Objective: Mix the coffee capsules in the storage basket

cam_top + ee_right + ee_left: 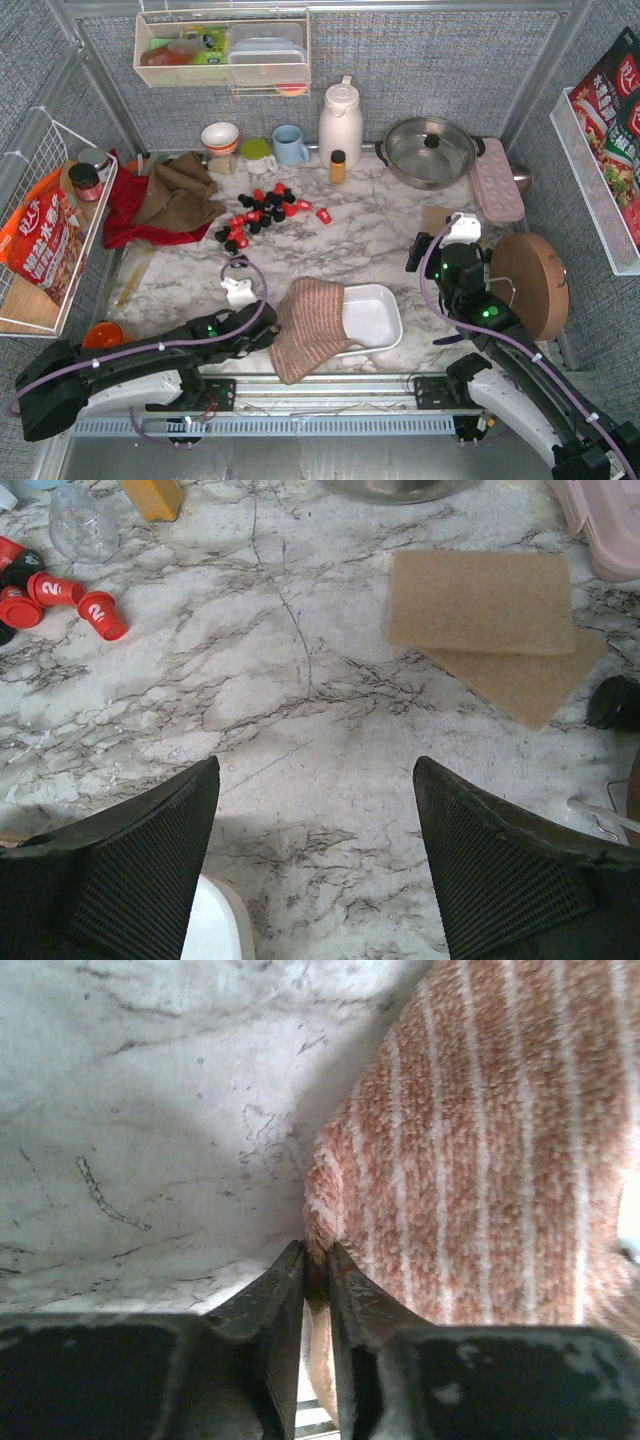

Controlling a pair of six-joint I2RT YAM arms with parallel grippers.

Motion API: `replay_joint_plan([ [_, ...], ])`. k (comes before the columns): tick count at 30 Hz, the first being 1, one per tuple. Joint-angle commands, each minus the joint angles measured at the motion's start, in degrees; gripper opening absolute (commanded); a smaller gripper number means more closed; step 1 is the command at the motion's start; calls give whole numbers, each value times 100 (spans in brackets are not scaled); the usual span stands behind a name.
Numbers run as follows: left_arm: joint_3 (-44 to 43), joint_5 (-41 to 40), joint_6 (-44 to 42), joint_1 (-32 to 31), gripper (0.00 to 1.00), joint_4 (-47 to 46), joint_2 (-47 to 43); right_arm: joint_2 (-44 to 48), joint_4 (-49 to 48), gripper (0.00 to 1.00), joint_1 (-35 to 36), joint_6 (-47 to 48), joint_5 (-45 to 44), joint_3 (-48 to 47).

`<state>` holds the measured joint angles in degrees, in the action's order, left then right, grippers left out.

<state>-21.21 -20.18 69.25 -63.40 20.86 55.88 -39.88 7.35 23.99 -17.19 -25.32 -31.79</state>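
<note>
With the left gripper (317,1250) jaws pinched on the towel (305,320) draped over the basket (397,320) at lower centre, the right gripper (315,765) jaws wide and empty, and the capsules (262,212) on the desk (370,250) at upper centre, pulling the towel may drag the basket.

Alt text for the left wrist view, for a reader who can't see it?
The left gripper, nearly shut, pinches the edge of a salmon-and-white striped towel. Bare marble tabletop fills the left of the frame.
</note>
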Motion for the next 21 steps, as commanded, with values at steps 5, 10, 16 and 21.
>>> replay_joint_plan([
  [5,-453,-501,-468,-4,5,-232,-522,33,-181,83,3,-12,-100,15],
  [10,-1283,-898,-1207,3,0,177,-492,28,-188,83,2,0,-120,1],
  [16,-2604,-1265,-2378,18,0,436,-85,169,-414,82,5,327,508,-51],
  [21,-3756,-1234,-3749,72,0,159,656,191,-988,82,1,979,1864,-154],
])
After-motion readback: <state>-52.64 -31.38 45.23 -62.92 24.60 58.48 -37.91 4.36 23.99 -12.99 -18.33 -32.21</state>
